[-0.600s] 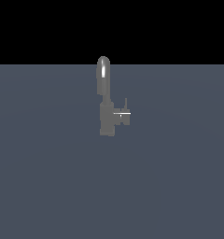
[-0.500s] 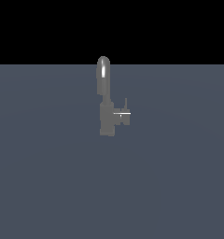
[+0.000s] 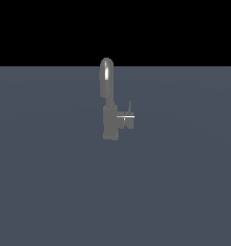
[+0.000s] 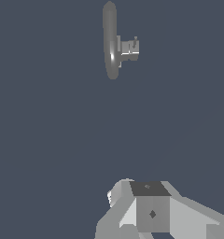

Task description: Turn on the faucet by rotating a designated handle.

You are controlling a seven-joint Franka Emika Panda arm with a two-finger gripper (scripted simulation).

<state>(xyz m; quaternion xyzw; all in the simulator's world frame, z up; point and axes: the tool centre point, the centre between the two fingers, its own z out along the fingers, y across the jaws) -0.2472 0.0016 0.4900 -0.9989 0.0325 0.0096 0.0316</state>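
The faucet (image 3: 109,103) stands on the flat grey floor in the middle of the exterior view, with a tall arched glossy spout on a blocky body. The handle (image 3: 126,116) is a short dark stub on the body's side towards the exterior view's right, with a thin upright pin and a thin white line. In the wrist view the faucet (image 4: 110,41) and the handle (image 4: 129,49) show from above, far from my gripper (image 4: 149,196). Only grey and white blocky parts of the gripper show at the picture's edge. Its jaws are not clearly visible. It holds nothing. The arm is out of the exterior view.
The grey floor (image 3: 50,182) spreads all around the faucet. A black background lies beyond its far edge.
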